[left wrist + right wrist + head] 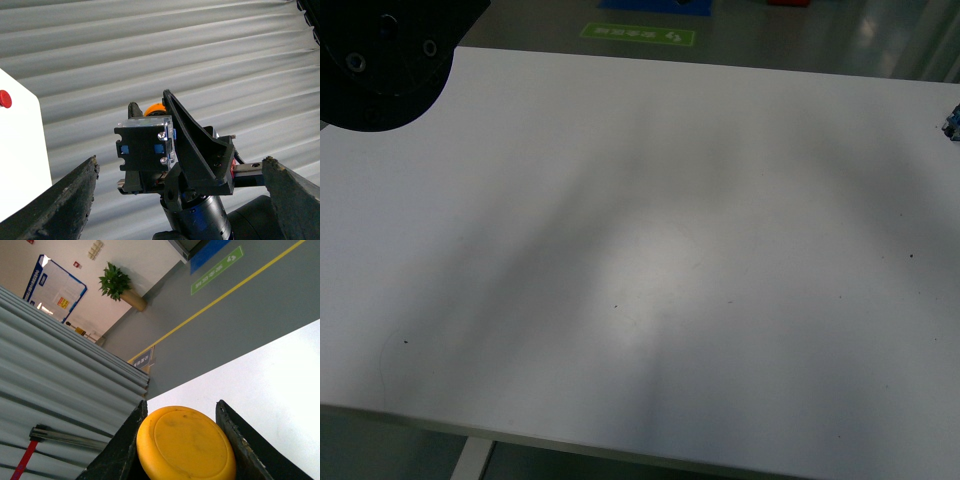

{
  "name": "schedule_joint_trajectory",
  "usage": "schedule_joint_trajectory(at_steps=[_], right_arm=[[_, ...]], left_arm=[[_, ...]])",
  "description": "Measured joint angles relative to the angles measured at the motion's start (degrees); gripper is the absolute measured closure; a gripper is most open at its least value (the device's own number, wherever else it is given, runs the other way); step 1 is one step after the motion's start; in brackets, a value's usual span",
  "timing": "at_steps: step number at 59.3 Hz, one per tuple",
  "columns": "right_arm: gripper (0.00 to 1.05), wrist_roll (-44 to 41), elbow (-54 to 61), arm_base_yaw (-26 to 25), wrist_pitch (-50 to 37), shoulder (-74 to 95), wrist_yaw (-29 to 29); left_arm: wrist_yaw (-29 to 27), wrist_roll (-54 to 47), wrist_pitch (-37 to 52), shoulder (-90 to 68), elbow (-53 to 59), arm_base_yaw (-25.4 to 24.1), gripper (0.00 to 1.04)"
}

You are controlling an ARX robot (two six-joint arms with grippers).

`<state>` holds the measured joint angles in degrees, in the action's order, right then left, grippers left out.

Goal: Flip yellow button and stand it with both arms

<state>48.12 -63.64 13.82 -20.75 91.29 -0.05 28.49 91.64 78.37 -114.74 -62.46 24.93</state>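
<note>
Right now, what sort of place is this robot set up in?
Probably a factory hall or workshop: grey floor with a yellow lane line and green floor sign, plus a wall notice board.

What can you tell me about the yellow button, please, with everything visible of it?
The yellow button has a round, smooth yellow-orange cap, plastic by its look, faintly scuffed. The left wrist view shows its blocky black body with a clear plate, blue inserts and two screws. It is held in the air, the fingers of the right claw shut on either side of it. The left claw is open and does not touch it.
</note>
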Motion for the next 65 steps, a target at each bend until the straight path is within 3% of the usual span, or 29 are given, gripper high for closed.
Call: schedule_joint_trajectory(at_steps=[9, 10, 11, 12, 14, 16, 19, 22, 24, 33, 65], right_arm=[[0.7, -0.68, 0.0, -0.44, 0.15, 0.0, 0.22], [0.7, -0.81, 0.0, -0.59, 0.15, 0.0, 0.24], [0.7, -0.96, 0.0, -0.72, 0.15, 0.0, 0.24], [0.7, -1.05, 0.0, -0.81, 0.15, 0.0, 0.39], [0.7, -1.2, 0.0, -0.96, 0.11, 0.0, 0.48], [0.7, -1.29, 0.09, -1.25, 0.13, 0.0, 0.44], [0.7, -1.4, 0.15, -2.01, 0.13, -0.04, 0.59], [0.7, -1.46, 0.61, -2.6, -0.2, -0.35, 0.9], [0.7, -1.66, 1.14, -2.71, -0.31, -0.5, 0.85], [0.7, -2.69, 4.11, -3.54, -0.96, -1.38, -0.13], [0.71, -3.37, 9.53, -6.4, -0.55, -8.24, -0.79]], left_arm=[[0.0, 0.0, 0.0, 0.0, 0.0, 0.0, 0.07], [-2.12, -2.25, -0.94, 0.22, 0.07, 0.26, 0.08], [-7.76, -6.19, -4.59, 1.31, 0.39, 0.9, 0.11], [-17.68, -11.82, -11.98, 3.58, 1.62, 1.29, 0.16], [-31.98, -26.05, -21.97, 8.33, 5.66, 1.33, 0.25], [-42.45, -41.16, -26.6, 13.03, 10.88, 0.72, 0.34], [-48.72, -60.61, -26.12, 18.58, 17.99, -1.49, 0.47], [-48.61, -75.54, -24.37, 23.3, 24.0, -4.31, 0.59], [-47.89, -80.39, -23.56, 25.53, 27.15, -5.88, 0.66], [-42.49, -89.07, -21.9, 34.14, 39.17, -9.81, 1.01], [-34.18, -91.14, -24.33, 55.58, 57.11, -19.04, 1.01]])
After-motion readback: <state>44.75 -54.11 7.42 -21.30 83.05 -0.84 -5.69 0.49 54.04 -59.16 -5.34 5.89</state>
